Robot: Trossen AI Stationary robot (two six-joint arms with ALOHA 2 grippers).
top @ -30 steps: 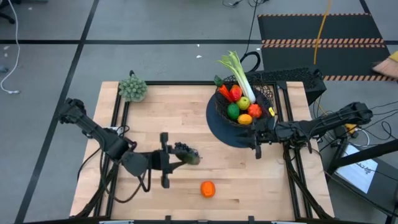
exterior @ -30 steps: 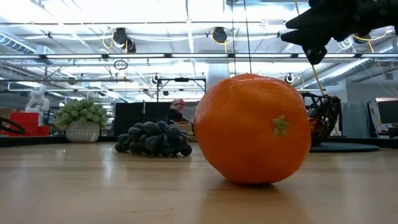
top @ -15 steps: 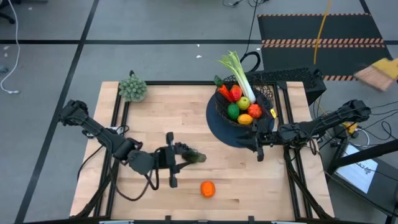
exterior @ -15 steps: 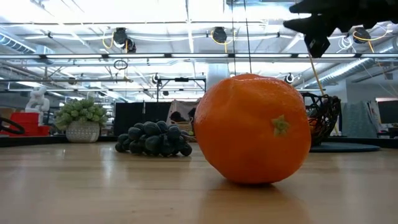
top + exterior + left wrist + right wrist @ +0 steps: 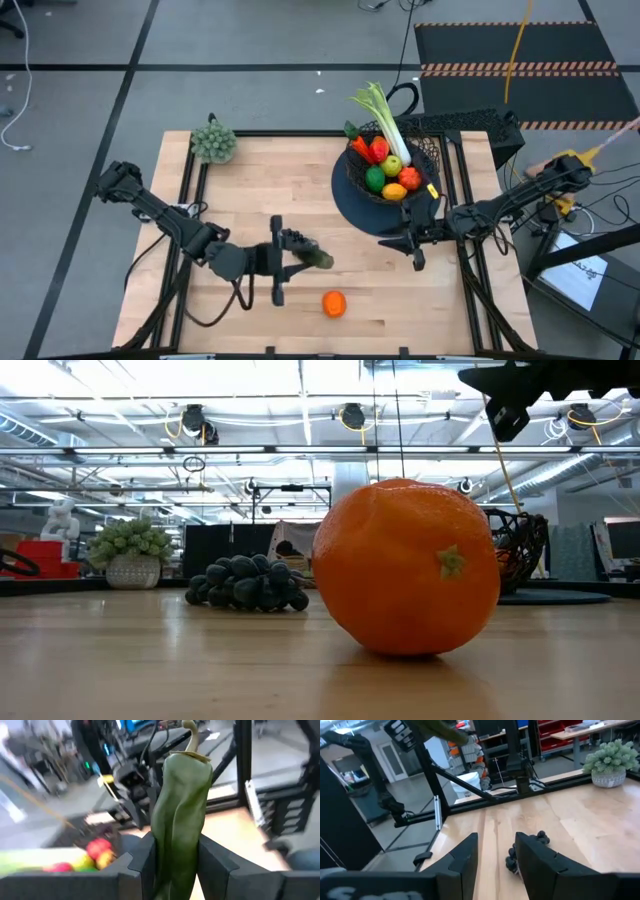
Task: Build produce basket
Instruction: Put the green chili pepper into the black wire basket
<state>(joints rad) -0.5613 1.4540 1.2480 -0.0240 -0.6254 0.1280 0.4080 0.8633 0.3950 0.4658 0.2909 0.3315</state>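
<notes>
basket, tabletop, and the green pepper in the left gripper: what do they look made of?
Basket: black wire mesh, likely coated metal; open lattice shows at the rim. Tabletop: pale wood, butcher-block style; joined strips and grain visible, satin finish. Green pepper, clamped in the left gripper: probably moulded plastic or rubber; smooth, uniform, faintly glossy skin, with a tan stem.

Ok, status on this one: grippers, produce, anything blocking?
Left gripper shut on green pepper, lifted mid-table. Right gripper mostly closed, empty, beside basket. Orange and grapes on table. Nothing blocking.
</notes>
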